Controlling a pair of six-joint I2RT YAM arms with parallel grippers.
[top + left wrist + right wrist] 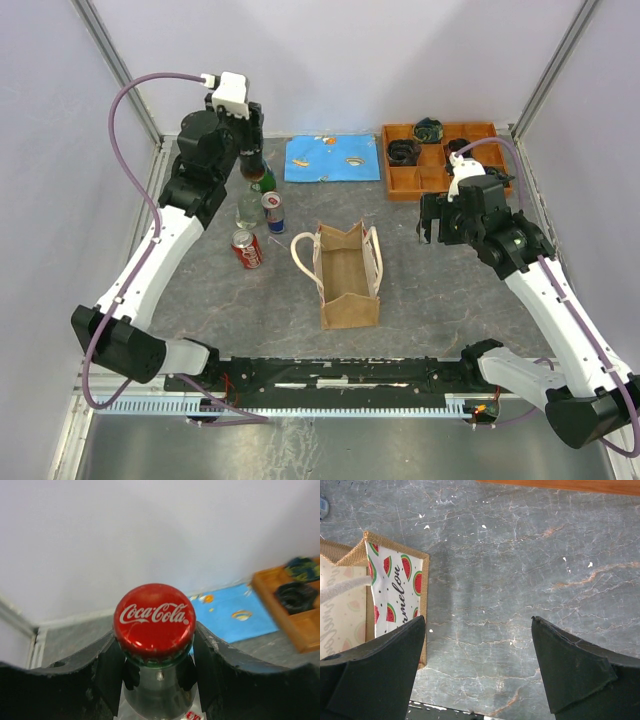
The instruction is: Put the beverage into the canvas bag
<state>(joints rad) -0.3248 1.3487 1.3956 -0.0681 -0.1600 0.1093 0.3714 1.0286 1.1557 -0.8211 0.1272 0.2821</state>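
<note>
A glass Coca-Cola bottle (263, 181) with a red cap (154, 617) is held up in the air over the back left of the table. My left gripper (250, 163) holds it from the side, and in the left wrist view its pads (111, 669) press the neck just under the cap, so it (157, 666) is shut on the bottle. The tan canvas bag (347, 277) with cream handles stands open in the middle, well to the right and nearer than the bottle. My right gripper (430, 226) hovers open and empty just right of the bag (355, 600), over bare table (477, 630).
A clear bottle (248, 208), a Red Bull can (273, 210) and a Coke can (246, 250) stand on the left of the table. A blue mat (330, 158) and an orange compartment tray (445, 165) lie along the back wall.
</note>
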